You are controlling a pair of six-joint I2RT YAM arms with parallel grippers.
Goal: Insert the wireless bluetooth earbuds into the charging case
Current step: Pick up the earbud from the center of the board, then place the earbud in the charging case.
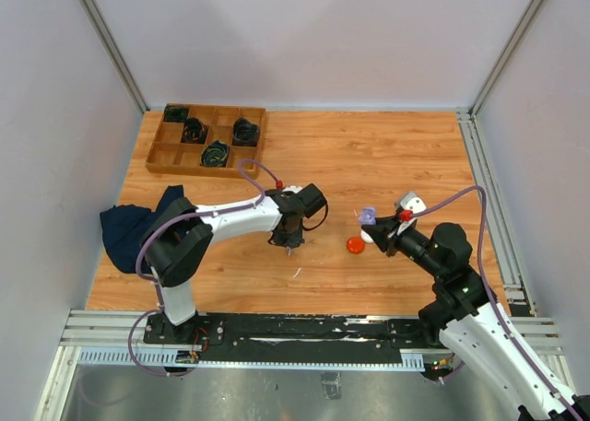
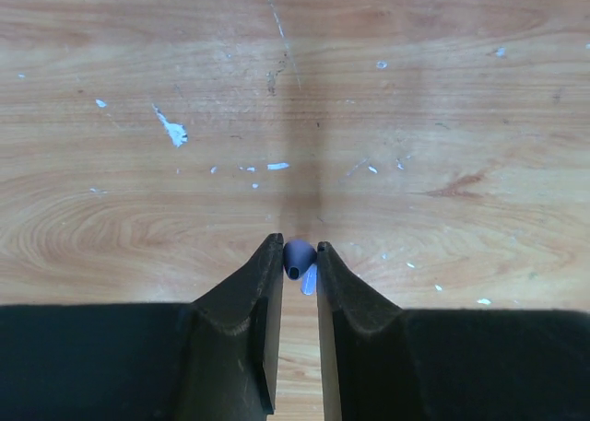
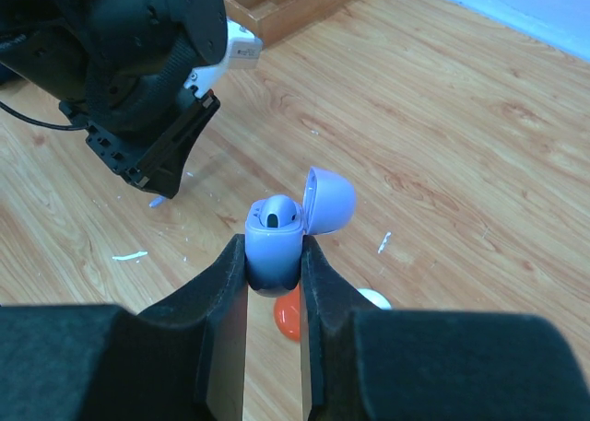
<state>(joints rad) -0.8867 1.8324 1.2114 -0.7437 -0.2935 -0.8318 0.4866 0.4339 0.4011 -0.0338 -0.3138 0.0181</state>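
A small purple earbud [image 2: 298, 257] lies on the wooden table [image 2: 387, 117], pinched between the tips of my left gripper [image 2: 299, 248], whose jaws are shut on it. In the top view that gripper [image 1: 289, 244] points down at the table's middle. My right gripper [image 3: 274, 246] is shut on the purple charging case [image 3: 274, 260] and holds it above the table. The case's lid [image 3: 329, 200] stands open, and one purple earbud [image 3: 277, 213] sits in a slot. From above, the case [image 1: 368, 216] is right of centre.
An orange round piece [image 1: 355, 245] and a white one [image 1: 367, 237] lie under the right gripper. A wooden tray [image 1: 207, 137] with coiled black cables stands at the back left. A dark blue cloth [image 1: 129, 228] lies at the left edge.
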